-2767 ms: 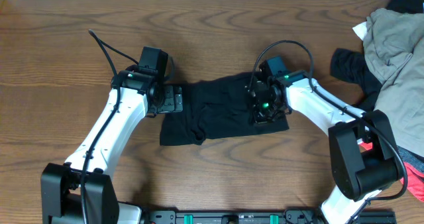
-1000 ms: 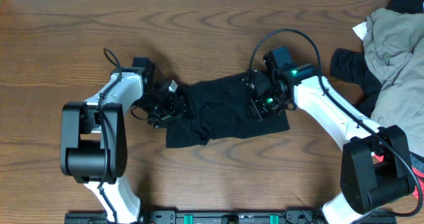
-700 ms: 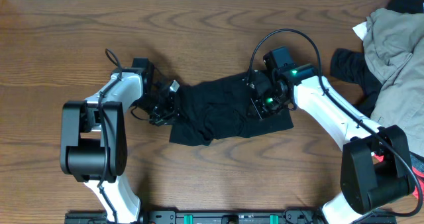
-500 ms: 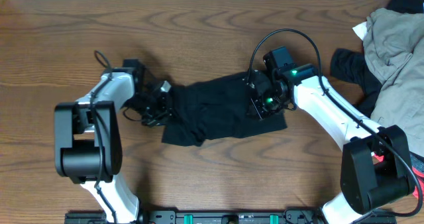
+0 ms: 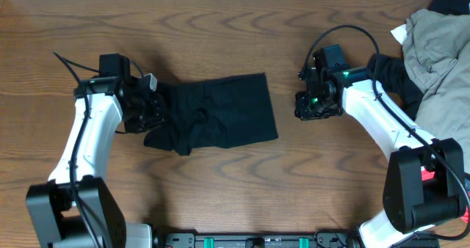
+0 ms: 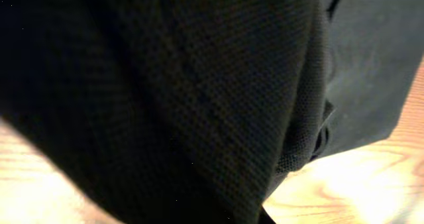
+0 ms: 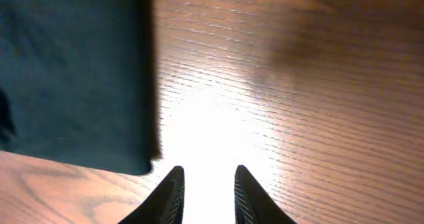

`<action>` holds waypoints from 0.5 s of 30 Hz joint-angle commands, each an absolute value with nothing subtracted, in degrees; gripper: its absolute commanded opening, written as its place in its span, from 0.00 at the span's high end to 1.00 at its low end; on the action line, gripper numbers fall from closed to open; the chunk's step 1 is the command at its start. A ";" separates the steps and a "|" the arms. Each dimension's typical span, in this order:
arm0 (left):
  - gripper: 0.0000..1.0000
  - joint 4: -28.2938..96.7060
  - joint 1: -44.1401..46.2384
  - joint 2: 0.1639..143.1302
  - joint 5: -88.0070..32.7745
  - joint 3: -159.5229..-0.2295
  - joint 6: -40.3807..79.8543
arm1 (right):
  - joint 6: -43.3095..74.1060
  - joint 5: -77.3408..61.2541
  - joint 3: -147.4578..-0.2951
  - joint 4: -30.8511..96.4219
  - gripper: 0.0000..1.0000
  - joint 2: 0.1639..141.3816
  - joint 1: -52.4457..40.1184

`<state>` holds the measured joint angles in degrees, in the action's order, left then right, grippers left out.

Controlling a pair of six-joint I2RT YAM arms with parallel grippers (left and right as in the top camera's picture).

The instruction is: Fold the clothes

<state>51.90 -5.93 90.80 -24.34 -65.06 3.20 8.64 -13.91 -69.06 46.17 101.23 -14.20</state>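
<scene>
A black shirt [image 5: 220, 116] is spread out on a brown wooden table [image 5: 220, 197], left of its middle. At the right edge a khaki-grey garment [image 5: 440, 64] is heaped, with a black garment [image 5: 388, 78] beside it and a coral-pink one [image 5: 463, 193] nearer the front.

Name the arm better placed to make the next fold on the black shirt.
Left. The left hand is shut on the left edge of the black shirt, fabric filling its wrist view. The right hand hangs open over bare table beside the shirt's right edge, touching nothing.
</scene>
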 commanded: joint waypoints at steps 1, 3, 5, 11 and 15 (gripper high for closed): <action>0.94 52.75 -6.04 87.42 -23.09 -68.12 4.84 | 9.82 -13.28 -69.63 46.28 0.77 100.71 -13.72; 0.94 53.17 -6.04 87.33 -23.09 -69.17 4.86 | 9.82 -13.28 -69.63 46.33 0.77 100.73 -13.74; 0.94 53.10 -6.04 87.33 -23.09 -69.52 4.99 | 9.80 -13.26 -69.63 46.26 0.77 100.73 -13.96; 0.94 52.45 -6.04 87.39 -23.05 -69.52 4.99 | 9.58 -13.30 -69.63 46.02 0.78 100.77 -15.16; 0.94 52.31 -6.04 87.72 -23.05 -69.47 4.99 | 8.75 -14.02 -69.63 45.87 0.79 100.77 -16.95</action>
<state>52.47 -5.91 88.51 -23.55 -68.01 4.51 8.78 -13.39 -69.06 46.09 101.23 -14.90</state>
